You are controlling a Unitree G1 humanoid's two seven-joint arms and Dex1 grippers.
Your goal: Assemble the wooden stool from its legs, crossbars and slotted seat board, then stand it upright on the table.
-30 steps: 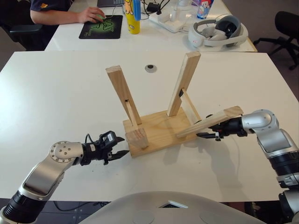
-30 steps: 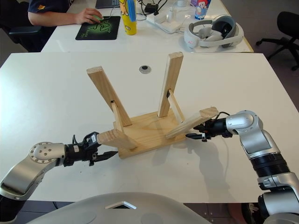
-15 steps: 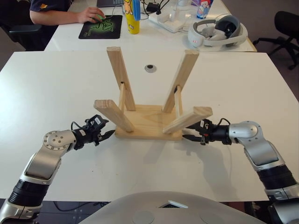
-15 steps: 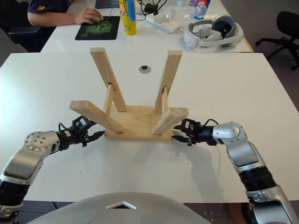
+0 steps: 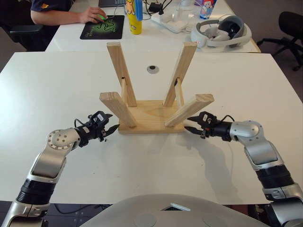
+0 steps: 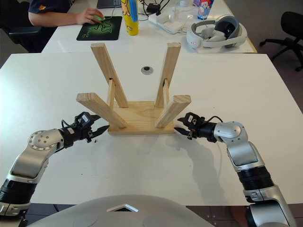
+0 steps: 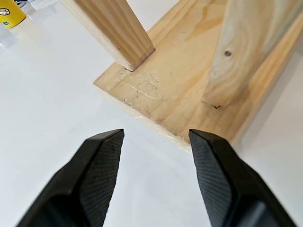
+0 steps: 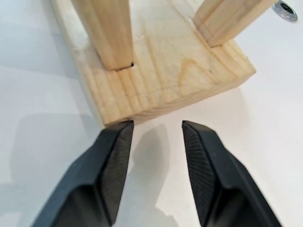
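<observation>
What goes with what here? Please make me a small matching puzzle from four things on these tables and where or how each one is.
Things:
1. wooden stool
2. left gripper
3. white headset
4. yellow bottle

Places or states:
A. next to the black mouse pad
B. open, at the seat board's left end
C. upside down, legs pointing up
D. on the far desk, right side

Pairs: 1-C, 2-B, 3-D, 4-A.

Broad white table [image 5: 57, 85], second white desk [image 5: 66, 45] behind, black chair [image 5: 290, 22], grey floor [image 5: 255, 14]
</observation>
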